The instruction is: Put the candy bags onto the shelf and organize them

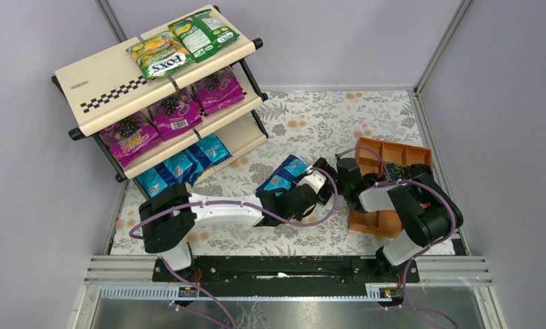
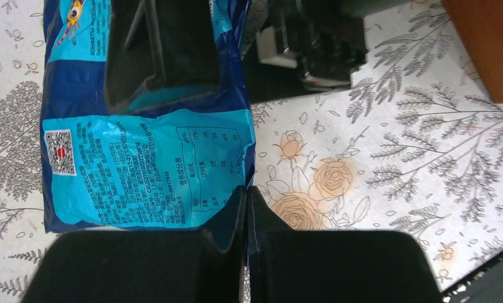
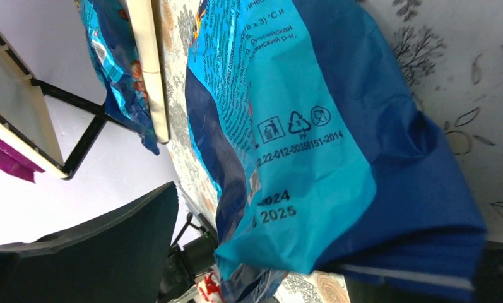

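The shelf (image 1: 112, 75) stands at the back left. It holds green FOX'S bags (image 1: 164, 56) on the top board, magenta bags (image 1: 177, 111) on the middle one and blue bags (image 1: 181, 164) on the bottom one. One more blue candy bag (image 1: 283, 175) is at mid-table. My left gripper (image 1: 287, 193) is shut on that bag's near corner, as the left wrist view shows (image 2: 247, 202). My right gripper (image 1: 323, 168) is open, its fingers wide apart on either side of the bag's (image 3: 312, 126) other end (image 3: 312, 252).
An orange-brown compartment tray (image 1: 393, 154) sits to the right under the right arm; its corner also shows in the left wrist view (image 2: 488, 44). The floral tablecloth (image 1: 311, 116) covers the table. Grey walls close in the left, back and right.
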You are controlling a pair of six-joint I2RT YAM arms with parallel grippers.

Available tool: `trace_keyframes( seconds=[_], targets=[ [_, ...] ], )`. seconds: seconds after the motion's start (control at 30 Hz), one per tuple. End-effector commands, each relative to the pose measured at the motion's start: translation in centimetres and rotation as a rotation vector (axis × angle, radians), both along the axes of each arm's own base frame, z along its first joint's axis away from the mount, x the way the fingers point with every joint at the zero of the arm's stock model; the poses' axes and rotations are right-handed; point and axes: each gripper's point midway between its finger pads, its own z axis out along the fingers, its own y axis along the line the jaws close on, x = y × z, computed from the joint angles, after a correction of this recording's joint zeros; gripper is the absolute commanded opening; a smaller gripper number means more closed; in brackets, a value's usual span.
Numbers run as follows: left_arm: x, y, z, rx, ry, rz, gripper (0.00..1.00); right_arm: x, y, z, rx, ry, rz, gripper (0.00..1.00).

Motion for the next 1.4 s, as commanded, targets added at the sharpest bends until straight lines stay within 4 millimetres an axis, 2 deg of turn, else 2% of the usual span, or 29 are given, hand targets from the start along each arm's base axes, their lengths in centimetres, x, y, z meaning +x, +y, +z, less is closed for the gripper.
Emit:
trace_keyframes(
  seconds=[0.0,0.1,0.33,0.43,0.6,0.63,0.7,0.8,0.97,1.03,1.2,1.37],
  targets=[
    [-0.4,-3.4,6.0,-0.201,-0.008,-0.059,0.00,-0.2,1.1,-0.4,0.023,-0.041,0.014,0.91],
    [-0.9,-3.6,6.4,-0.223,0.011,-0.077,0.00,-0.4,1.9,-0.4,0.036,-0.048,0.024,0.85],
    [-2.4,-3.7,5.2,-0.263,0.090,-0.088,0.00,0.2,4.2,1.5,0.070,-0.098,0.052,0.83],
    [-3.0,-3.5,5.0,-0.284,0.119,-0.088,0.00,0.5,4.4,2.0,0.073,-0.121,0.047,0.76],
    [-3.2,-3.0,5.6,-0.295,0.124,-0.076,0.00,0.5,4.1,2.6,0.089,-0.149,0.030,0.58],
    [-3.2,-2.9,5.9,-0.299,0.121,-0.073,0.03,0.4,4.1,2.6,0.092,-0.148,0.031,0.52],
    [-3.2,-2.5,6.4,-0.299,0.117,-0.068,0.18,0.5,4.2,2.9,0.102,-0.158,0.029,0.46],
    [-3.3,-2.1,7.6,-0.312,0.108,-0.070,0.28,0.6,4.1,3.1,0.104,-0.172,0.023,0.40],
    [-3.7,-0.8,11.7,-0.382,0.080,-0.077,0.58,0.7,4.1,3.5,0.102,-0.192,0.024,0.35],
    [-4.0,0.0,14.0,-0.411,0.056,-0.089,0.66,0.8,4.1,3.6,0.102,-0.200,0.024,0.33],
    [-4.6,3.0,20.0,-0.477,-0.034,-0.123,0.79,1.1,4.4,4.4,0.109,-0.219,0.036,0.30],
    [-5.1,6.8,26.0,-0.558,-0.135,-0.130,0.85,1.6,4.8,5.6,0.119,-0.241,0.039,0.28]
  ],
)
